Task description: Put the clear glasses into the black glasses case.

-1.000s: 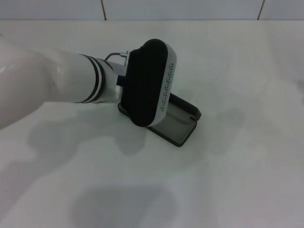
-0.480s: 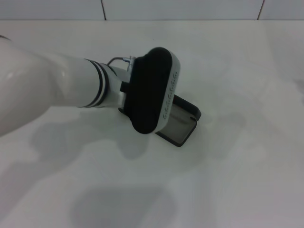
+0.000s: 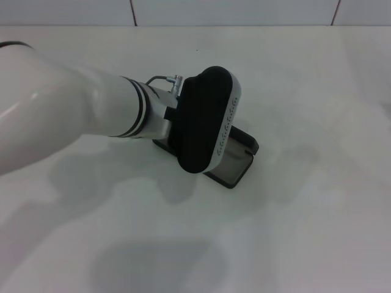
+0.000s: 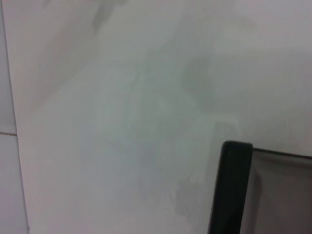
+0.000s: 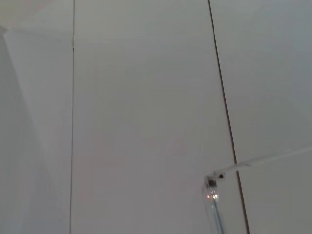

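Fingers of the left gripper sit hidden under its black wrist housing (image 3: pixel 204 122), so I cannot tell whether they are parted or clenched; below them lies the case (image 3: pixel 237 163), open on the table (image 3: pixel 305 232), probably being steadied for loading; out of the head view, the right gripper seems to clasp the glasses (image 5: pixel 213 197), which hang in mid-air; compared with a second ago, the housing has slid rightward, covering more of the case.

Black case (image 3: pixel 237 162) lies open on the tabletop, grey lining up, partly hidden. Clear glasses (image 5: pixel 214 202): hinge and arms seen in right wrist view.
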### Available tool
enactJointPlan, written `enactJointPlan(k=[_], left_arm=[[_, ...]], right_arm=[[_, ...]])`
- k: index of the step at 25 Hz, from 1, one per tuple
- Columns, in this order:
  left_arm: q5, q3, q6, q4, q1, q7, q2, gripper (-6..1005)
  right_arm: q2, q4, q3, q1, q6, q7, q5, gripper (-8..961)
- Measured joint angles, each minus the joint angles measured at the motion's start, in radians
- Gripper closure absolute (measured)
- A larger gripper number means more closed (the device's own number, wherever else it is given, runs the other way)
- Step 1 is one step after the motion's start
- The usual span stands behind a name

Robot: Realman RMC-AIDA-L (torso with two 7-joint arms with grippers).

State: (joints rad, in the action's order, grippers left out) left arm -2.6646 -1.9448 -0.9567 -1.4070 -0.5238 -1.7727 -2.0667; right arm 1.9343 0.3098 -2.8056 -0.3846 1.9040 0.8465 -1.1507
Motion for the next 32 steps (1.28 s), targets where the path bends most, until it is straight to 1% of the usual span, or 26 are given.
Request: enactJointPlan(k=[4,16,22,27,29,32], left_arm=[[-0.025,-0.012,0.000,0.009,-0.012,-0.021,0.000,520],[-0.057,-0.023,-0.006,0.005,-0.015,-0.036,0.000,614],[-0.057,-0.018,-0.008,-0.015,-0.011,-0.060,-0.001,805],[-0.061,0.005,-0.006,-0.063,0.001,-0.129,-0.014,805],[-0.080,0.009,0.001,-0.072,0.002,-0.176,-0.019,805],[-0.148,-0.006,0.022,-0.070,0.006,-0.294,-0.024,806]], right_arm=[[-0.001,0.000,0.000,0.000,-0.003,-0.001,0.000,835],[-0.003,0.000,0.000,-0.010,-0.021,-0.009,-0.003,835],[-0.008,-0.010,0.000,-0.012,-0.028,-0.014,-0.011,835],[-0.014,-0.011,0.000,-0.016,-0.034,-0.015,-0.011,835],[-0.016,-0.011,0.000,-0.017,-0.037,-0.015,-0.011,835],[-0.019,-0.011,0.000,-0.020,-0.038,-0.018,-0.011,835]])
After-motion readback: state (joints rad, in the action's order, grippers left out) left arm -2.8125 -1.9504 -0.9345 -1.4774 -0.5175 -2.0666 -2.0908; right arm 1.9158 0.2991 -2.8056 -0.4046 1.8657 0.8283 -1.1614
